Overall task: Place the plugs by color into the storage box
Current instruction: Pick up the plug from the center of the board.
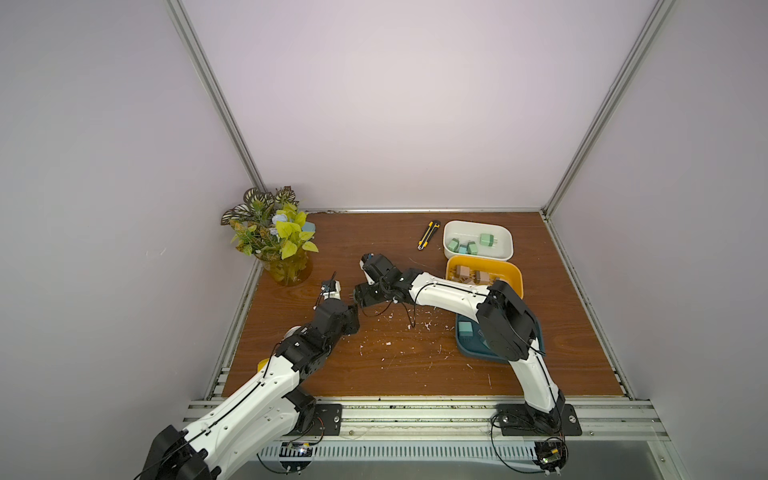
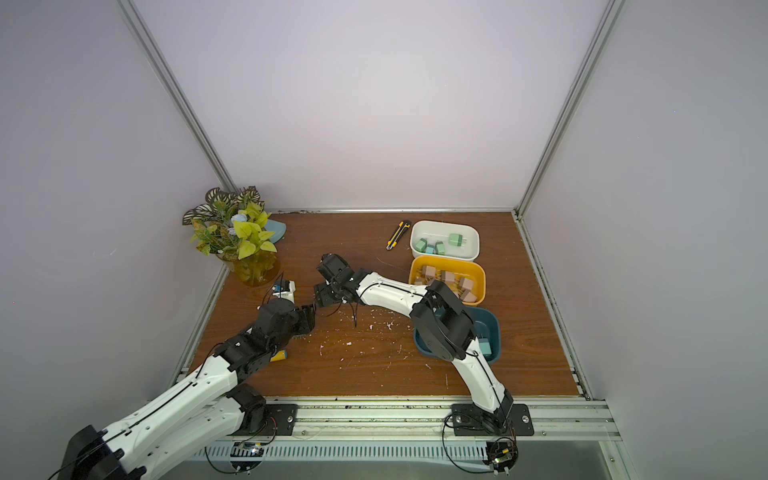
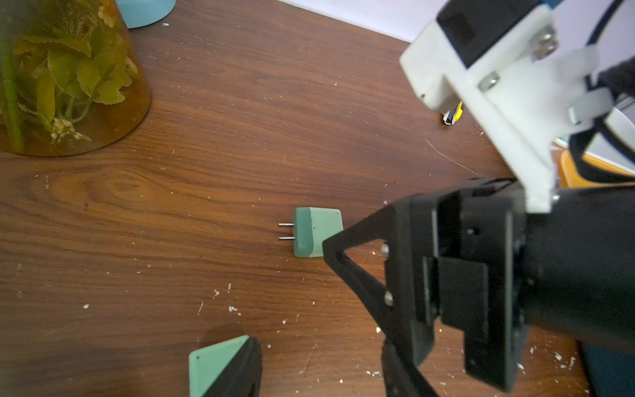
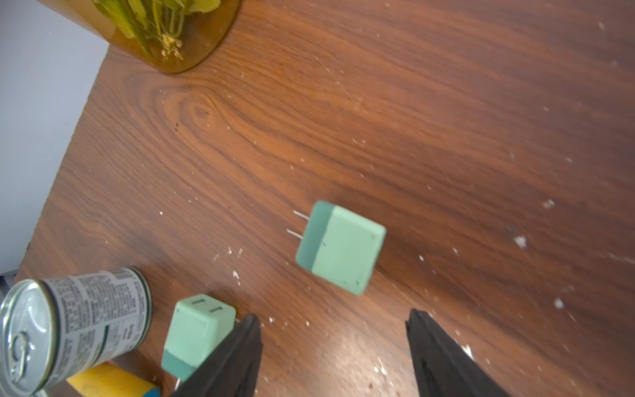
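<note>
Along the left edge of the counter [image 1: 415, 365] stand an amber vase [image 1: 286, 270] and a tin can [image 4: 75, 323], its label print too blurred to read. A can-side plug [image 4: 197, 330], mint, lies by 1 finger [image 3: 242, 369] of the left end effector [image 2: 308, 316]; its jaws apart or together, I cannot tell. The middle plug [image 4: 340, 247], mint, lies on open wood just ahead of the right end effector [image 4: 333, 314], jaws apart. Rightward: utility knife [image 1: 429, 235], then 3 storage boxes [image 1: 509, 245] of sorted plugs [image 1: 485, 240].
</note>
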You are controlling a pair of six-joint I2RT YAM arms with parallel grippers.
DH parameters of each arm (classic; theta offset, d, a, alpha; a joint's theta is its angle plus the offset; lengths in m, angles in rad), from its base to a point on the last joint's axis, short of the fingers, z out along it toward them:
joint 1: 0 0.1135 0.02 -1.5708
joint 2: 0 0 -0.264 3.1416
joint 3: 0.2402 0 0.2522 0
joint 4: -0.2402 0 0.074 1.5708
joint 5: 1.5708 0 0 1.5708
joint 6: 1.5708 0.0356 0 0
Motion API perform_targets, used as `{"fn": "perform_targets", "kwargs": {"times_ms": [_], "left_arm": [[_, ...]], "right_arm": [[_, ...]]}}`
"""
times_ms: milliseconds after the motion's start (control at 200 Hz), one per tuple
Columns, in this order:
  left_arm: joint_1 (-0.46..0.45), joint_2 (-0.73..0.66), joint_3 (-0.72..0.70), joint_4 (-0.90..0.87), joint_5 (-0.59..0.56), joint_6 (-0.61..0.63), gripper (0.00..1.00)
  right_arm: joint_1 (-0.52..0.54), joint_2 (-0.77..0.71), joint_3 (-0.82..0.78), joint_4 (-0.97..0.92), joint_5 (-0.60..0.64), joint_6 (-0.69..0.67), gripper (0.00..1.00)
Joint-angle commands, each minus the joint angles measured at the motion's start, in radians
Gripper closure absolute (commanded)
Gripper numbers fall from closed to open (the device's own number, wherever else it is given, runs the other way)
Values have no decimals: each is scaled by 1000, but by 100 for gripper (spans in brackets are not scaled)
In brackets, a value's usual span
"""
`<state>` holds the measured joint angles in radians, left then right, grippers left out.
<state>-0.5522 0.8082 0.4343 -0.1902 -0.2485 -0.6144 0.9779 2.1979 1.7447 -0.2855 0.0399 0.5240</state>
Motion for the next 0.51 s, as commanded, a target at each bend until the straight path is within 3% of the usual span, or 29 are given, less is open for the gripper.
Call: {"fn": "perform_targets", "kwargs": {"times_ms": [0,295,500], "left_arm": [[12,-18,-3,-5,16,13,41],[12,-112,4,-71,16,14,39],[11,-105,0,-58,48,13,38]], "right_arm": [[9,19,73,-58,2,-25,27],[12,100,155,-83,20,-26,27],[14,206,260,-115,-6,-24,28]]}}
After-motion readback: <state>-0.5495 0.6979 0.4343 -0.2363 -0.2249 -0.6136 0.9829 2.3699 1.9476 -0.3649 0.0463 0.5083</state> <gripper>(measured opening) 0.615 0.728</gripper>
